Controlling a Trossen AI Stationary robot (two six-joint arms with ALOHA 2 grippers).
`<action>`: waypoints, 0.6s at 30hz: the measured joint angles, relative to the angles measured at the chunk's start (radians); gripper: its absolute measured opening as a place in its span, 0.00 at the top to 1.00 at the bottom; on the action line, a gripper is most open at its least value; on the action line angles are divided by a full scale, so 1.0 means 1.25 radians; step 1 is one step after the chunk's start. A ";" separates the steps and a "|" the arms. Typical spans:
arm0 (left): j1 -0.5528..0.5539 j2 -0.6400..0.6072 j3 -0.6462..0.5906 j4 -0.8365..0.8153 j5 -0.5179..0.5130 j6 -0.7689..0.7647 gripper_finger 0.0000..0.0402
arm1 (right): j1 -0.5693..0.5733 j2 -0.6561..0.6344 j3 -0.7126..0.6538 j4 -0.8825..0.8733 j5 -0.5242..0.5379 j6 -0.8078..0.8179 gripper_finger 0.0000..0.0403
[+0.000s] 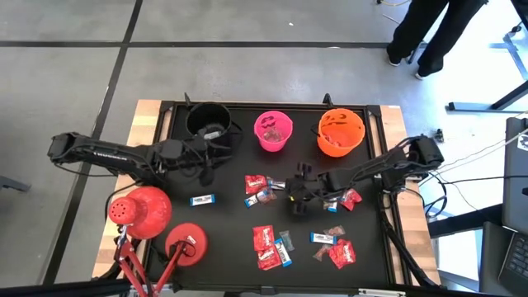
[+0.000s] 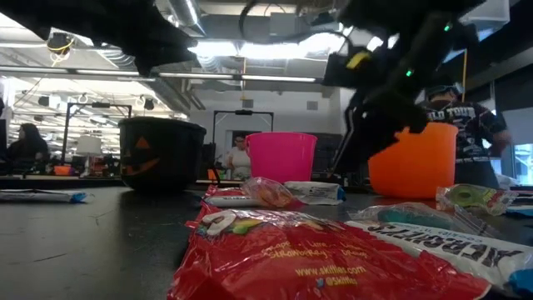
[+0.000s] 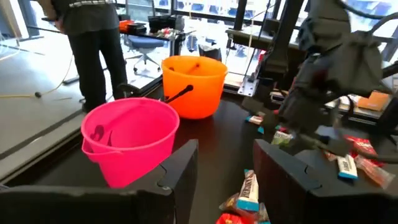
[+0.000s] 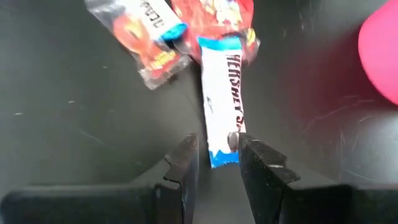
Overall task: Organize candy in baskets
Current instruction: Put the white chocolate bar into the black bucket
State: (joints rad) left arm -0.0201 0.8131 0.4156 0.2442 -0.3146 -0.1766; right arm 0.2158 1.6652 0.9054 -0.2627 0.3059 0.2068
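Observation:
Three baskets stand in a row at the table's far edge: black (image 1: 208, 124), pink (image 1: 275, 132) and orange (image 1: 340, 132). Candy lies scattered on the black mat, red and blue-and-white wrappers (image 1: 268, 243). My right gripper (image 4: 217, 146) is open and slants down over a small pile at mid-table (image 1: 260, 188). Its fingertips stand on either side of the near end of a white-and-blue bar (image 4: 221, 93) that lies flat on the mat. My left gripper (image 3: 227, 149) is open with nothing between its fingers, beside the black basket, and points level past the pink basket (image 3: 127, 140).
Two red dome-shaped lamp heads (image 1: 140, 210) (image 1: 186, 245) stand at the table's near left. A lone blue-and-white bar (image 1: 202, 200) lies between them and the pile. More candy (image 1: 334, 247) lies near right. A person (image 1: 429, 33) stands beyond the far right corner.

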 joint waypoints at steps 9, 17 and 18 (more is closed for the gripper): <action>-0.036 -0.024 0.000 -0.006 -0.013 0.000 0.64 | -0.050 0.065 0.000 0.020 -0.058 -0.001 0.73; -0.064 -0.022 0.000 -0.009 -0.036 -0.003 0.64 | -0.054 0.070 0.000 0.021 -0.054 -0.002 0.81; -0.067 -0.022 0.000 -0.009 -0.035 -0.003 0.64 | -0.054 0.069 0.000 0.021 -0.054 -0.002 0.85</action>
State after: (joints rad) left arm -0.1040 0.7860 0.4160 0.2329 -0.3589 -0.1806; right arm 0.1487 1.7519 0.9054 -0.2359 0.2390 0.2043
